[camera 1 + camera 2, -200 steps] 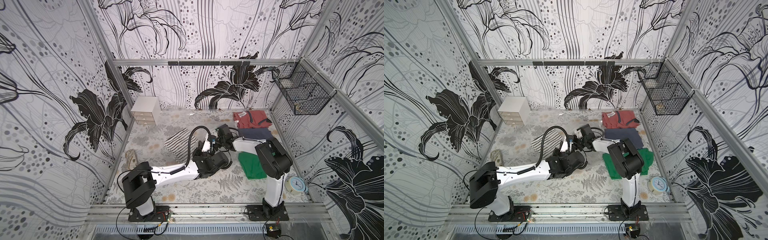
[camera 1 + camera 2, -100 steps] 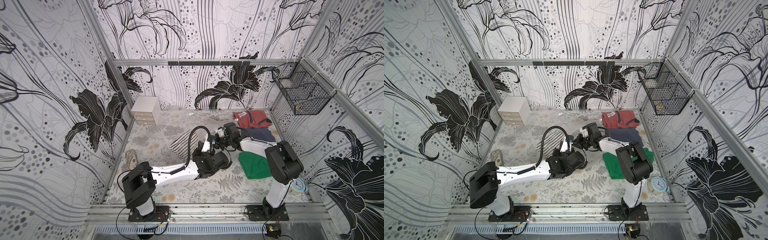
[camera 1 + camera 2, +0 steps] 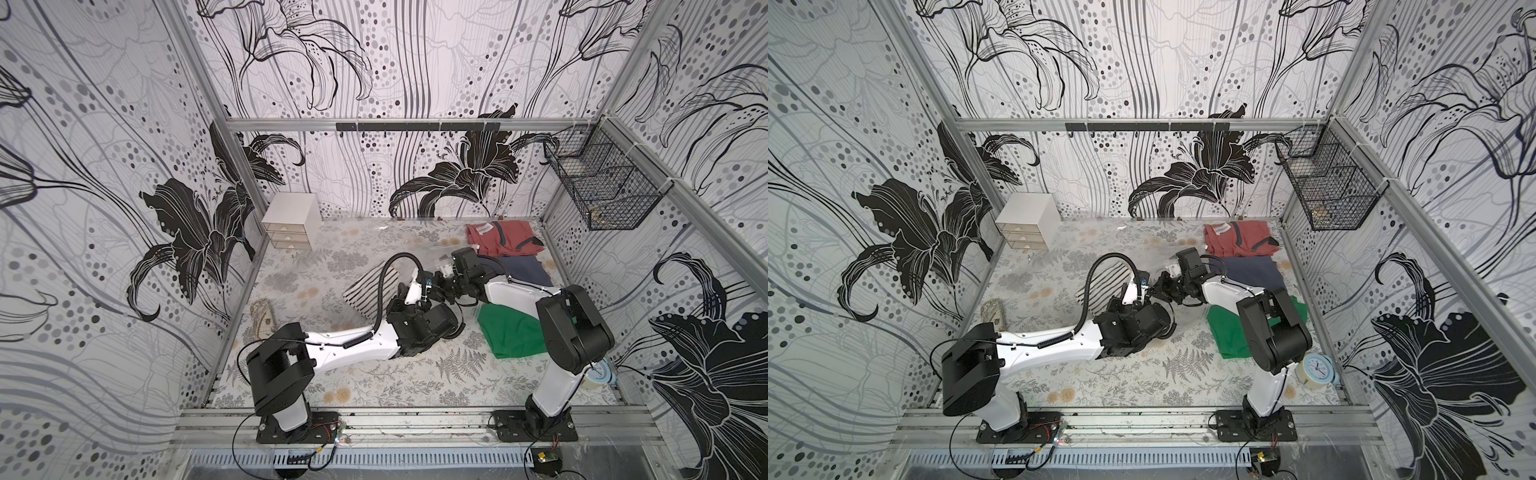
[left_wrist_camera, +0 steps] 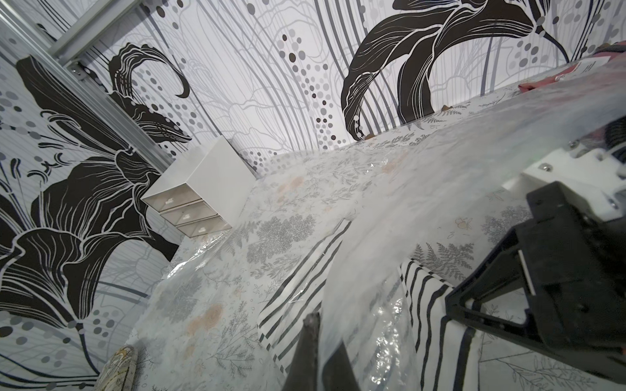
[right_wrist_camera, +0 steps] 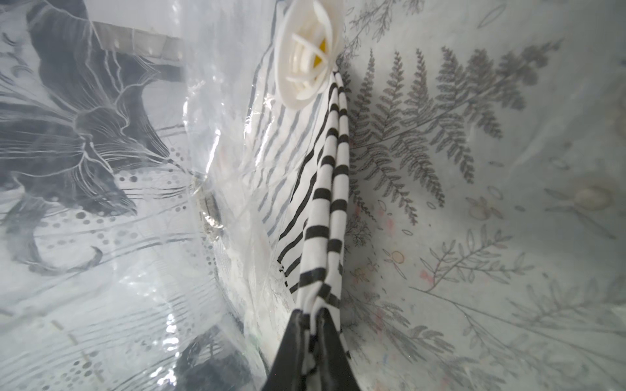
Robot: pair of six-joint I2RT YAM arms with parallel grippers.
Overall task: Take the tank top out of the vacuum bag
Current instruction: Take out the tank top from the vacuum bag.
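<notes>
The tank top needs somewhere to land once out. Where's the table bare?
Bare table runs along the front, between the left arm and the front rail. Crowded: the middle, with vacuum bag, tank top and right arm; the right side, with red garment, navy garment, green garment.

L claw [image 4: 324, 342], R claw [image 5: 312, 316]: tight pinch

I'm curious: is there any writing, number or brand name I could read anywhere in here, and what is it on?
No text here is legible.
The white tag on the red shirt: print too small and blurred to read.
The clock: dial numerals too small to read.
</notes>
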